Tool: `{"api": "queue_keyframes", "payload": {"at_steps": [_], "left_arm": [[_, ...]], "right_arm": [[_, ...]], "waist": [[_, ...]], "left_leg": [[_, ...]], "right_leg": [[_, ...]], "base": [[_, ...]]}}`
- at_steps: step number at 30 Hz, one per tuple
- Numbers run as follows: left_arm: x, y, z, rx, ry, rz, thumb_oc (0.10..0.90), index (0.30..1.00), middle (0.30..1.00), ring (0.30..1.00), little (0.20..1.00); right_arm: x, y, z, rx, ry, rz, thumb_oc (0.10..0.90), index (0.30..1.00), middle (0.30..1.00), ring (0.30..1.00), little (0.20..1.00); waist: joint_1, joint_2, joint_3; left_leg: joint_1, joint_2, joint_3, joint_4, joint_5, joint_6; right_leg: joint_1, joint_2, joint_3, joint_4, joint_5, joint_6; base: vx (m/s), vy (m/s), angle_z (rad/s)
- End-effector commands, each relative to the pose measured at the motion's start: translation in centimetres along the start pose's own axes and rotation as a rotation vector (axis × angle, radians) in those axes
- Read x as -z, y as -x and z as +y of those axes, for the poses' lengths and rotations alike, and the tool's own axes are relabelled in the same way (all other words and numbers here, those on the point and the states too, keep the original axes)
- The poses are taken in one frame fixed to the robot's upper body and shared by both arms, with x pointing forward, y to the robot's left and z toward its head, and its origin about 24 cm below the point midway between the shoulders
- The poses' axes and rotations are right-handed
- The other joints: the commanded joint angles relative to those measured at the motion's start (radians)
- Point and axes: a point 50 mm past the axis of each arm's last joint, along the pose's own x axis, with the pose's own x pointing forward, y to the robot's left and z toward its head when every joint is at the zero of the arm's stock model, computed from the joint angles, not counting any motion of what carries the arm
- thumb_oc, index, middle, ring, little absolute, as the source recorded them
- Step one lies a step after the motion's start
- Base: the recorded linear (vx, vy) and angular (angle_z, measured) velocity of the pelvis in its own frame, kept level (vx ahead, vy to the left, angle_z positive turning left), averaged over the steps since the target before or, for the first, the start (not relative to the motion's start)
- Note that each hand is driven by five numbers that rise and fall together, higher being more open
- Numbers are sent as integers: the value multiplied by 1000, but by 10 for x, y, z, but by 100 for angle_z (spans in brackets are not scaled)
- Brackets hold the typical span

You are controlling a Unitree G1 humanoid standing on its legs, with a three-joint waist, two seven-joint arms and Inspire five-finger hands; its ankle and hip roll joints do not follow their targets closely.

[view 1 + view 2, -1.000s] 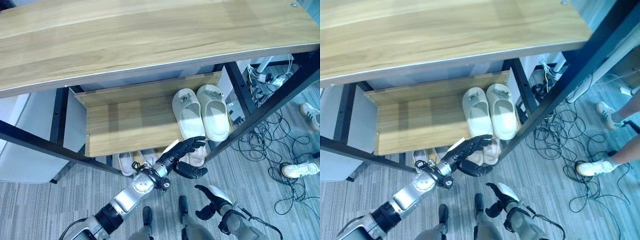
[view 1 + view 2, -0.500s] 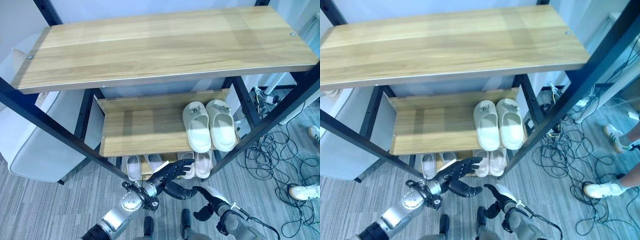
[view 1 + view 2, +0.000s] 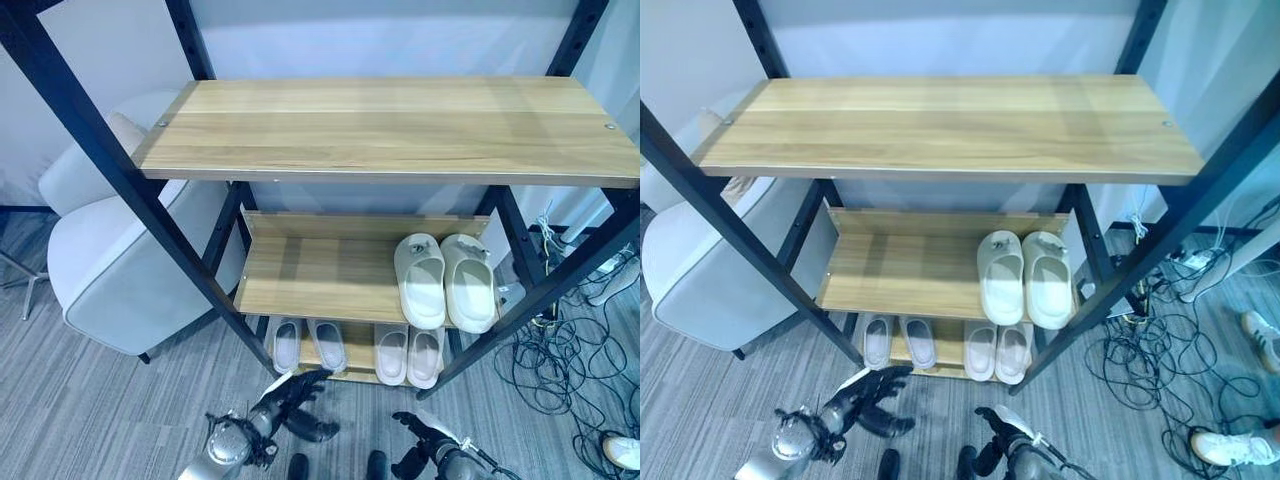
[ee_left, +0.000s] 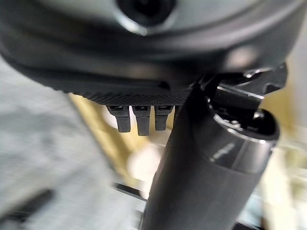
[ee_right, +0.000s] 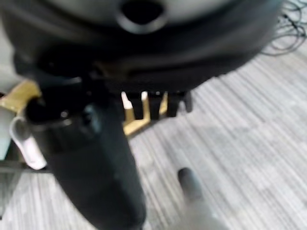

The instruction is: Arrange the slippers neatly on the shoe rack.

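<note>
A cream pair of slippers (image 3: 445, 280) lies side by side at the right end of the shoe rack's middle shelf (image 3: 310, 280). On the bottom shelf sit a pale grey pair (image 3: 308, 343) and a beige pair (image 3: 408, 353), each toes inward. My left hand (image 3: 290, 398) hangs open in front of the rack, low over the floor, fingers straight and holding nothing. My right hand (image 3: 425, 442) is beside it to the right, relaxed and empty. The wide top shelf (image 3: 390, 125) is bare wood.
A pale upholstered chair (image 3: 110, 250) stands against the rack's left side. Black cables (image 3: 570, 350) sprawl over the grey carpet to the right, with a person's white shoes (image 3: 1225, 445) among them. Black slanted posts (image 3: 120, 170) frame the rack.
The camera has risen and pulled back, so the whole rack now shows. My left hand has drawn away from the bottom shelf's beige pair and sits lower, clear of the rack.
</note>
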Motion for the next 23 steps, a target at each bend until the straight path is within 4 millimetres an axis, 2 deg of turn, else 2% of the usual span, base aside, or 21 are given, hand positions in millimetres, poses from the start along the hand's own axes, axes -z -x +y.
{"api": "queue_keyframes", "payload": {"at_steps": [1, 2, 4, 5, 6, 7, 11, 17, 19, 23], "left_arm": [[-23, -7, 11, -82, -96, -120, 800, 900, 900, 900, 900], [-23, -8, 10, -82, -96, -121, 800, 900, 900, 900, 900], [-4, -9, 20, -170, -85, -30, 800, 900, 900, 900, 900], [-5, -9, 20, -170, -86, -31, 800, 900, 900, 900, 900], [13, -10, 25, -224, -91, 56, 800, 900, 900, 900, 900], [12, -10, 25, -225, -92, 55, 800, 900, 900, 900, 900], [51, -5, 36, -350, -30, 262, 800, 900, 900, 900, 900], [72, 4, 40, -402, 36, 363, 800, 900, 900, 900, 900], [83, 10, 40, -416, 53, 421, 800, 900, 900, 900, 900], [98, 20, 38, -421, 82, 492, 800, 900, 900, 900, 900]], "right_arm": [[-1, -1, -12, 73, -78, -18, 800, 900, 900, 900, 900], [-1, -1, -12, 74, -78, -18, 800, 900, 900, 900, 900], [8, -1, -7, 73, -125, 29, 800, 900, 900, 900, 900], [7, -1, -7, 74, -125, 28, 800, 900, 900, 900, 900], [15, -1, -5, 76, -160, 73, 800, 900, 900, 900, 900], [15, -1, -5, 77, -160, 73, 800, 900, 900, 900, 900], [37, 3, 4, 89, -291, 203, 800, 900, 900, 900, 900], [55, 9, 12, 89, -362, 288, 800, 900, 900, 900, 900], [65, 15, 22, 68, -389, 342, 800, 900, 900, 900, 900], [67, 16, 25, 53, -401, 356, 800, 900, 900, 900, 900]], "waist": [[12, -56, -60], [10, -55, -58], [22, -62, -63], [21, -62, -61], [26, -67, -64], [25, -66, -62], [22, -75, -76], [16, -81, -83], [10, -83, -90], [7, -88, -95]], "left_leg": [[-77, -58, 17, 2, -3, 6], [-76, -59, 16, 2, -2, 6], [-68, -62, 3, 2, -4, 7], [-67, -63, 2, 2, -4, 7], [-60, -64, -5, 2, -6, 7], [-60, -64, -6, 2, -6, 7], [-38, -65, -8, 2, -17, 10], [-21, -65, -7, 2, -28, 14], [-10, -65, -5, 2, -37, 17], [4, -64, 4, 2, -45, 22]], "right_leg": [[36, -24, -38, 14, -125, 43], [38, -24, -40, 14, -126, 43], [52, -26, -54, 14, -129, 44], [54, -27, -55, 13, -130, 44], [63, -29, -65, 14, -132, 44], [64, -29, -66, 13, -132, 44], [87, -32, -73, 13, -137, 46], [100, -34, -72, 15, -141, 46], [108, -33, -69, 18, -145, 44], [114, -35, -59, 20, -144, 47]], "base": [[39, 12, 14], [47, 19, 14], [37, 17, 20], [45, 21, 21], [28, 16, 19], [56, 33, 24], [57, 35, 12], [42, 29, 0], [46, 39, 0], [23, 26, -2]]}}
